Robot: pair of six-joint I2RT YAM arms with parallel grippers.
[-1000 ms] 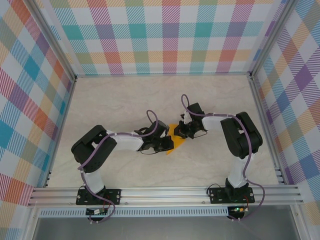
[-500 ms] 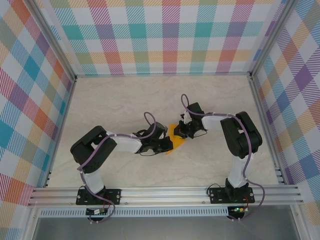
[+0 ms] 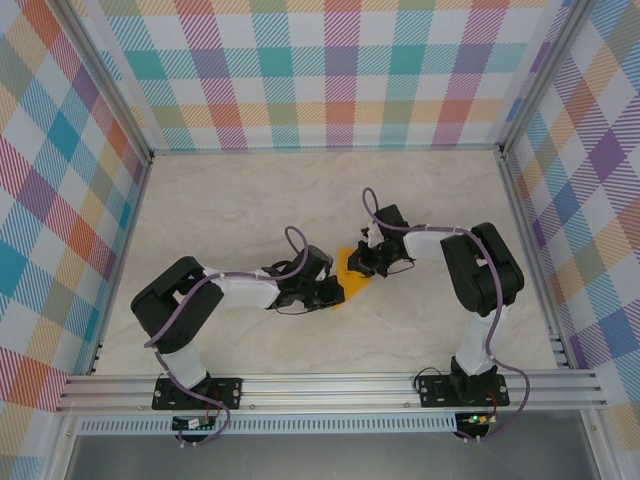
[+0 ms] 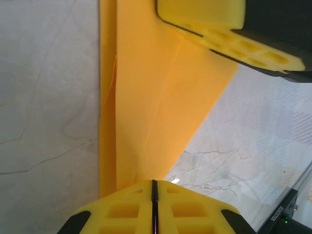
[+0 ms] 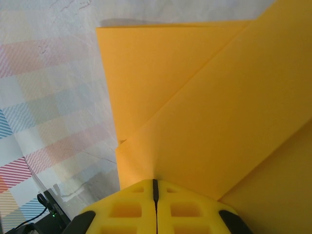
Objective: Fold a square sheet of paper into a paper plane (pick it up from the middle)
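Observation:
The square sheet of paper (image 3: 353, 276) lies on the table as a folded orange-yellow shape with a diagonal flap (image 5: 209, 112) and a long straight crease (image 4: 116, 97). My left gripper (image 3: 328, 293) is shut, its yellow tips (image 4: 154, 182) resting on the paper's near end. From the other side my right gripper (image 3: 363, 263) is also shut, its tips (image 5: 155, 181) pressed down on the flap. One right finger (image 4: 209, 22) shows across the paper in the left wrist view. No paper shows between either pair of jaws.
The pale marble tabletop (image 3: 260, 210) spreads around the paper. Checked walls (image 3: 330, 70) and aluminium rails (image 3: 330, 385) enclose it. The two arms' elbows (image 3: 175, 300) (image 3: 485, 265) stand left and right of the paper.
My left arm's elbow has swung left and lower, and its gripper has slid a little down-left along the paper. The right arm and the paper stay put.

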